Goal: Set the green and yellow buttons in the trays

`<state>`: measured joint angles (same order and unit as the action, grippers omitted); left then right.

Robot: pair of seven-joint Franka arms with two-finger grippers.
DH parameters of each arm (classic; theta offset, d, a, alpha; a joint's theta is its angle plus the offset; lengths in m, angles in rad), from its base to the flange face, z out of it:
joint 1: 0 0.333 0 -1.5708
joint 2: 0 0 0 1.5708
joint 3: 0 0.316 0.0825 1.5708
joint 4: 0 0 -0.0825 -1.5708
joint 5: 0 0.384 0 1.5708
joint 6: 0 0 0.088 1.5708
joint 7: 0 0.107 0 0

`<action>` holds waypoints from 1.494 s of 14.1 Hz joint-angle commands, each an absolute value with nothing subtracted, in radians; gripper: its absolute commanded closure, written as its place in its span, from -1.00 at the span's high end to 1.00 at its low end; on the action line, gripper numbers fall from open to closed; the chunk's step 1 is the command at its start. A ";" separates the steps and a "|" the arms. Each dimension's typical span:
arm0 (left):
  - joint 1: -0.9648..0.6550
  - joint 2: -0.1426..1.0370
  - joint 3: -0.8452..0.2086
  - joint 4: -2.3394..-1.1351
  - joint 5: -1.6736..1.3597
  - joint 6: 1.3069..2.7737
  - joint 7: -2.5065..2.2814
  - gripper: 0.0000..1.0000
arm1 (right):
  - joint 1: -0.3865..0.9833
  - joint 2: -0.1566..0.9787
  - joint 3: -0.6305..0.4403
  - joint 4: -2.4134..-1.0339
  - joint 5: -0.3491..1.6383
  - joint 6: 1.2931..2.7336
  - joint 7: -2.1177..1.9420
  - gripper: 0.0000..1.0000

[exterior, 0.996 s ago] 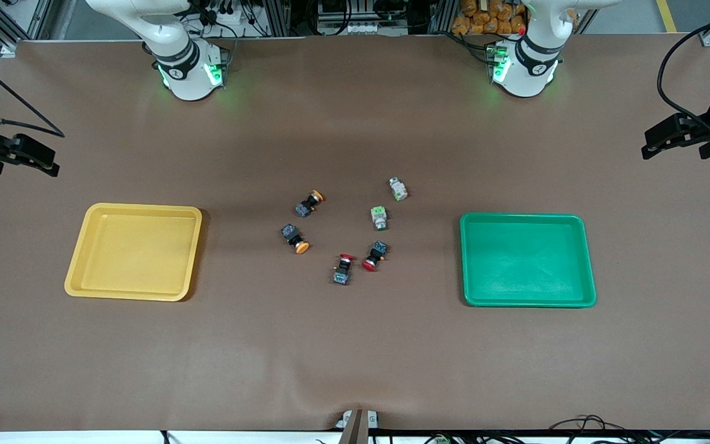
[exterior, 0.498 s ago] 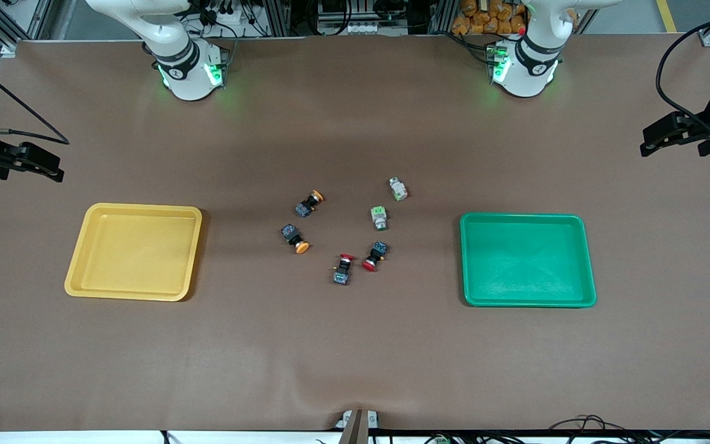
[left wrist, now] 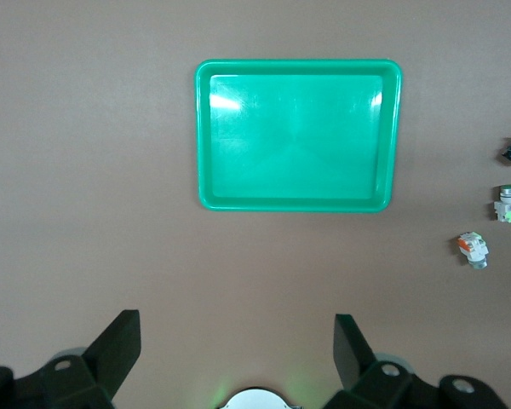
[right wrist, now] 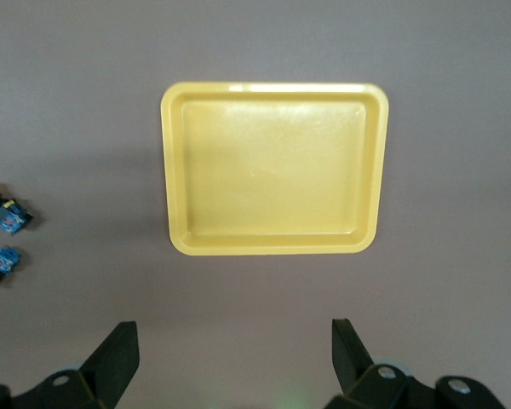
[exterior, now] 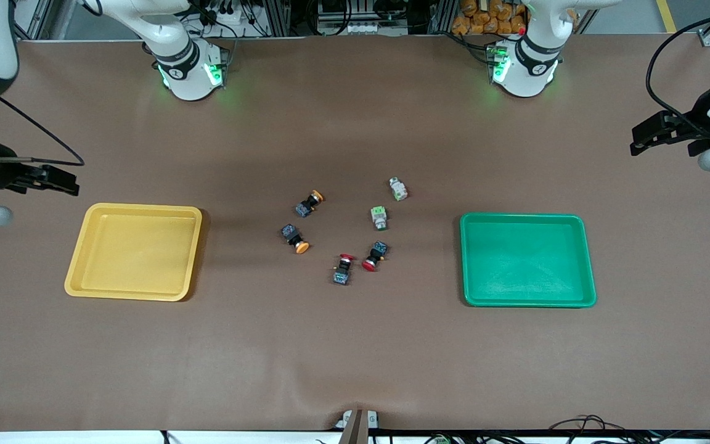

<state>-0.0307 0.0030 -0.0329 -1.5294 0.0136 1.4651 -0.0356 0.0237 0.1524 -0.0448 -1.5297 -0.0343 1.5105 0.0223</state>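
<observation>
A: Where are the buttons?

B: All six lie mid-table between the trays. Yellow-cap button lies on its side, long axis diagonal, cap toward the robots' bases and the left arm's end. Second yellow-cap button is nearer the front camera, cap toward the camera. The two green buttons sit toward the left arm's end: one diagonal, the other nearer the camera, roughly in line with the camera's sightline. Two red-cap buttons are nearest the camera.

A: Trays?

B: Yellow tray at the right arm's end, green tray at the left arm's end, long sides along the table. Nothing in either.

A: Grippers?

B: Left gripper is up over bare table beside the green tray, jaws spread wide, holding nothing. Right gripper is over bare table beside the yellow tray, same state.
</observation>
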 commanded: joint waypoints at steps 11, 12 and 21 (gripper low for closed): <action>-0.034 0.046 -0.181 -1.594 0.015 1.511 -0.136 1.00 | 0.100 0.291 -0.040 -1.517 0.038 1.520 0.240 1.00; -0.032 0.043 -0.199 -1.621 0.008 1.540 -0.156 1.00 | 0.115 0.319 -0.040 -1.519 0.063 1.551 0.291 1.00; -0.035 0.090 -0.370 -1.767 -0.008 1.746 -0.382 1.00 | 0.307 0.455 -0.040 -1.569 0.092 1.840 0.577 1.00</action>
<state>-0.0405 0.0729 -0.3516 -1.7589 0.0017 1.7152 -0.3537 0.2692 0.4451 -0.0313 -1.5542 0.0742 1.7962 0.5464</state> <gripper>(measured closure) 0.000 0.000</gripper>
